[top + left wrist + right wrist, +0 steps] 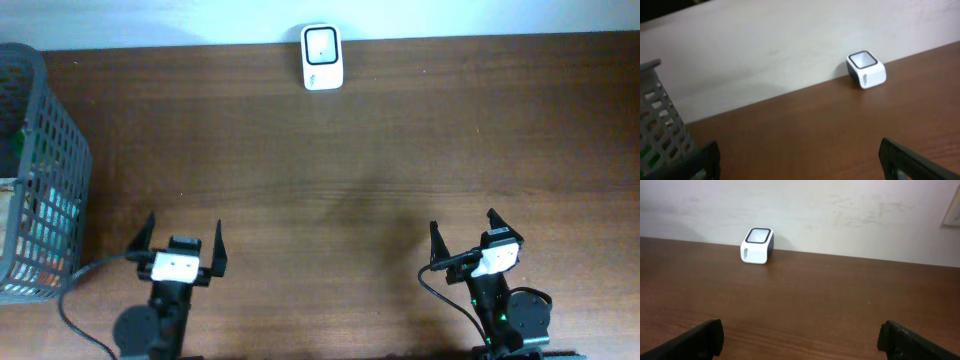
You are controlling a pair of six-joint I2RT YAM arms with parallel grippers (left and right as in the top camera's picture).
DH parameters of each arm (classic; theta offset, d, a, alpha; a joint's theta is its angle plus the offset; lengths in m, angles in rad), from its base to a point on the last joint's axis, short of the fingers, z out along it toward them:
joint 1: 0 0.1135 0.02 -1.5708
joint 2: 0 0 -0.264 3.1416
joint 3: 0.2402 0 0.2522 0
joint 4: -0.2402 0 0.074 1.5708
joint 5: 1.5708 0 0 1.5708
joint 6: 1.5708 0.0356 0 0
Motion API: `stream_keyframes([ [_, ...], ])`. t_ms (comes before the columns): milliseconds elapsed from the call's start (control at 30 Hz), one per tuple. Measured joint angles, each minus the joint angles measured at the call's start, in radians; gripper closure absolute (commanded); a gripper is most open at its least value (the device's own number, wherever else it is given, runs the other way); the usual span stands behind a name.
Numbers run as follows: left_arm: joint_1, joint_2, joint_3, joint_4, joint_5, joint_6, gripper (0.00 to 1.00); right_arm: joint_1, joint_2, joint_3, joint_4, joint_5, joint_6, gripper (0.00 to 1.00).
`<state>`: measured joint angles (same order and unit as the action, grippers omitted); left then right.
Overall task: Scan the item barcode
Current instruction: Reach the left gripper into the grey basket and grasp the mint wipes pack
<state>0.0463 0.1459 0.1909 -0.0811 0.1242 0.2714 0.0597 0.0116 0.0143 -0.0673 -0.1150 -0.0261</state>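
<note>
1. White scanner: stands at the far edge of the worktop, against the wall, window facing up, likely so a barcode can be passed over it.
2. Goods: heaped in the grey mesh basket at the left edge. Which one is due for scanning cannot be told, and none is lifted out yet.
3. Left arm: near edge, close to the basket, jaws released and empty. Probably best placed to fetch.
4. Right arm: near edge, well apart from the scanner, jaws released and empty.
</note>
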Motion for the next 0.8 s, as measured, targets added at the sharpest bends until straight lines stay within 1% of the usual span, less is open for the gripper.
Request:
stream_keyframes([
  [67, 0.0, 0.112, 0.128, -0.024, 0.0, -0.006, 0.01, 0.0, 0.002, 0.0, 0.001, 0.0, 0.0, 0.02],
  [100, 0.0, 0.15, 0.181, -0.071, -0.001, -0.013, 0.01, 0.0, 0.002, 0.0, 0.001, 0.0, 0.0, 0.02],
  [200, 0.0, 0.343, 0.417, -0.222, 0.003, -0.026, 0.01, 0.0, 0.002, 0.0, 0.001, 0.0, 0.0, 0.02],
  [367, 0.0, 0.664, 0.848, -0.552, 0.013, -0.033, 0.01, 0.0, 0.002, 0.0, 0.002, 0.0, 0.0, 0.02],
  [467, 0.0, 0.879, 1.128, -0.777, 0.069, -0.034, 0.01, 0.0, 0.002, 0.0, 0.001, 0.0, 0.0, 0.02],
  [533, 0.0, 0.985, 1.256, -0.873, 0.128, -0.034, 0.01, 0.0, 0.002, 0.0, 0.001, 0.0, 0.0, 0.02],
  [600, 0.0, 1.079, 1.342, -0.904, 0.193, -0.034, 0.01, 0.0, 0.002, 0.0, 0.001, 0.0, 0.0, 0.02],
  [700, 0.0, 1.16, 1.358, -0.907, 0.244, -0.035, 0.01, 0.0, 0.002, 0.0, 0.001, 0.0, 0.0, 0.02],
  [800, 0.003, 1.22, 1.36, -0.905, 0.259, -0.048, 0.01, 0.0, 0.002, 0.0, 0.001, 0.0, 0.0, 0.02],
])
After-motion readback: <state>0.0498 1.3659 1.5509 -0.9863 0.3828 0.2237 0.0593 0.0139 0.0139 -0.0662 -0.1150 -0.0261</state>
